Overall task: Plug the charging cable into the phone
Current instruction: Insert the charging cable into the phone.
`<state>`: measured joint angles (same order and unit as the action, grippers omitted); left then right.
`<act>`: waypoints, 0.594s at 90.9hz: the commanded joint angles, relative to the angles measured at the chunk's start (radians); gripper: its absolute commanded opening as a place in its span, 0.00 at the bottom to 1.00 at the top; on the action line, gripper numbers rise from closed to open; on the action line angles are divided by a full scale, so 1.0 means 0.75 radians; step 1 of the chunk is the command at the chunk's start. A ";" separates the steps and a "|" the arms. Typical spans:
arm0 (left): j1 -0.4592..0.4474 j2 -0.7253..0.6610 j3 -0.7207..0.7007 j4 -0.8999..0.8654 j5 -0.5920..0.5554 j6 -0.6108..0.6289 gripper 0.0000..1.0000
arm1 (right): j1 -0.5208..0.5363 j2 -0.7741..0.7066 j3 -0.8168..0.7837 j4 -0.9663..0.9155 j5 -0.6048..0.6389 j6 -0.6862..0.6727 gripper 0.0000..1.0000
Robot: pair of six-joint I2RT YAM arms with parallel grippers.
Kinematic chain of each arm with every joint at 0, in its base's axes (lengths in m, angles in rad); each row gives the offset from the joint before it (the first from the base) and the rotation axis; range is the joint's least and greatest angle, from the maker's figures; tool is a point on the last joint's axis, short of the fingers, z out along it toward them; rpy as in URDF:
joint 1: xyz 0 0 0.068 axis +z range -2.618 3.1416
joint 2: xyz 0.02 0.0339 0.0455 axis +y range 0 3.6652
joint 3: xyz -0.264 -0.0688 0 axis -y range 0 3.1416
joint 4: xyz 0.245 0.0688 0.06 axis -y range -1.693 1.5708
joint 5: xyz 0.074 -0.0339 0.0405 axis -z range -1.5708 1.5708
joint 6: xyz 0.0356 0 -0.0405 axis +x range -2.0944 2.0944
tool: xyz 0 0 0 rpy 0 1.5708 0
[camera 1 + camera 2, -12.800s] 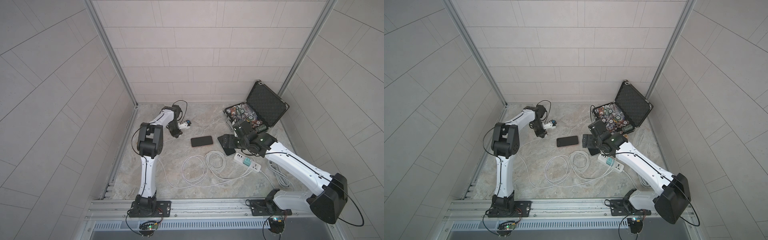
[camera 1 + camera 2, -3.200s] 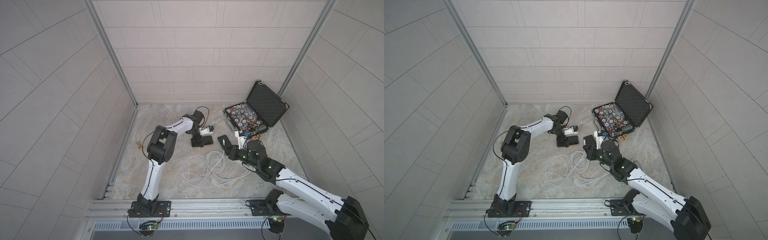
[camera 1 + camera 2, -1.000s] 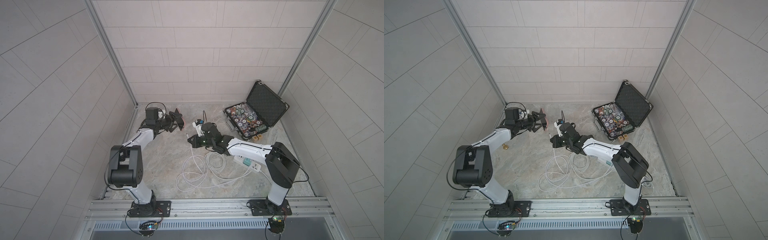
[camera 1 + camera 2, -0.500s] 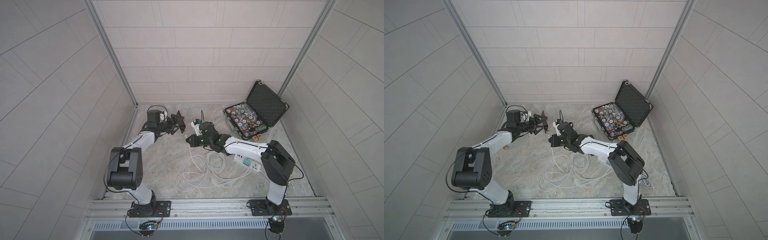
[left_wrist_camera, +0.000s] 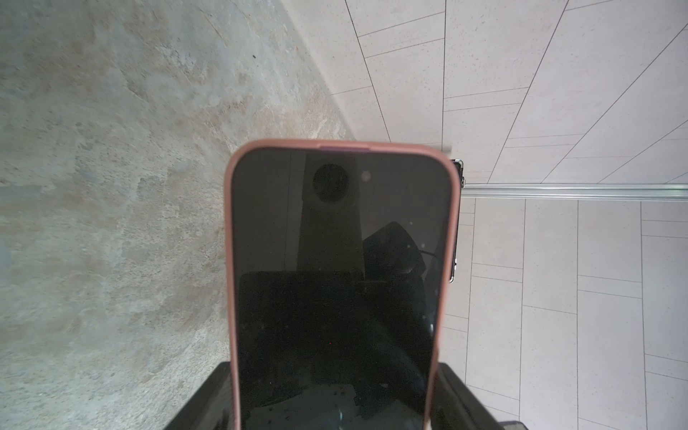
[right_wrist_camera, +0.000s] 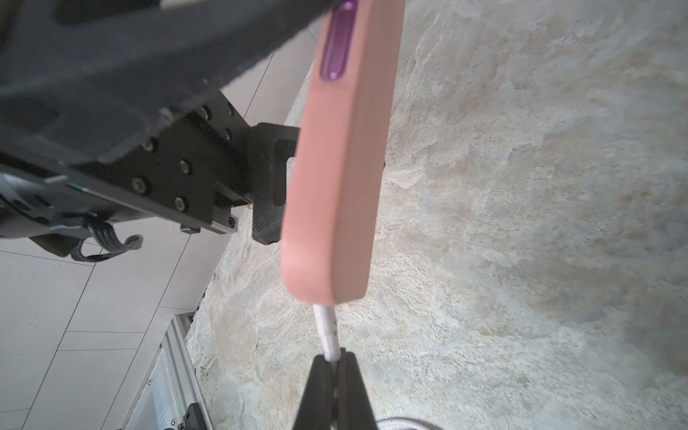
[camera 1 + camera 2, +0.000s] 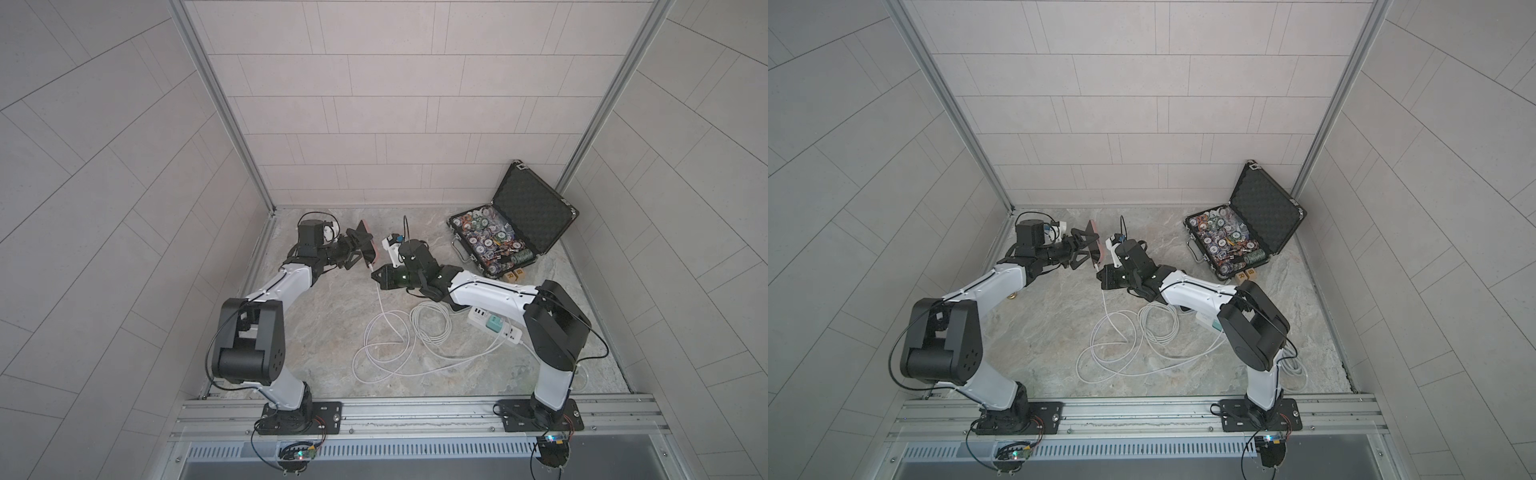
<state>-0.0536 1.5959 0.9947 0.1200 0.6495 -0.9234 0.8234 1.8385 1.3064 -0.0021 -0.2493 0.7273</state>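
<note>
**Step in hand:** insertion of the plug.

**Left pincer** (image 7: 356, 250): jaws stand wide, clamped across the width of the phone (image 7: 372, 248). The phone is held clear of the desk (image 7: 324, 332), over its far left part, on edge, with the black screen facing the arm's own wrist camera (image 5: 340, 279).

**Right pincer** (image 6: 337, 363): fully closed, pinching the charging cable (image 6: 327, 331) just behind its white plug. In the right wrist view the plug's tip meets the phone's lower short end, near the middle of that end as seen from this angle. The port itself is hidden, so it cannot be told whether the plug has entered it or only rests against the case. Most of the plug body shows between the fingertips and the phone. In my judgement it is not fully seated.

**Cable slack:** from the plug the cable drops to loose loops on the middle of the desk, then runs toward the power strip (image 7: 494, 330) near the right side. No tension is evident.

**Next move calls for:**
- The plug axis in line with the port.
- A short, straight push along the phone's length.
- A firm, unmoving hold by the left pincer against that push.
- No sideways load, which I judge could bend the plug or twist the phone in its grip.
</note>
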 commanded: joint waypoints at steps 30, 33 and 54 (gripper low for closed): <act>-0.002 -0.058 0.009 -0.011 -0.031 0.057 0.55 | -0.003 -0.045 -0.050 0.005 -0.013 0.049 0.00; -0.002 -0.057 0.009 -0.018 -0.039 0.057 0.55 | -0.002 -0.044 -0.052 0.006 -0.016 0.049 0.00; -0.002 -0.065 -0.011 -0.011 -0.054 0.051 0.55 | -0.003 -0.041 -0.083 0.033 -0.025 0.061 0.00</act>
<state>-0.0536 1.5944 0.9943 0.0830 0.6006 -0.9009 0.8242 1.8374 1.2594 0.0147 -0.2714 0.7673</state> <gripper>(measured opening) 0.754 0.048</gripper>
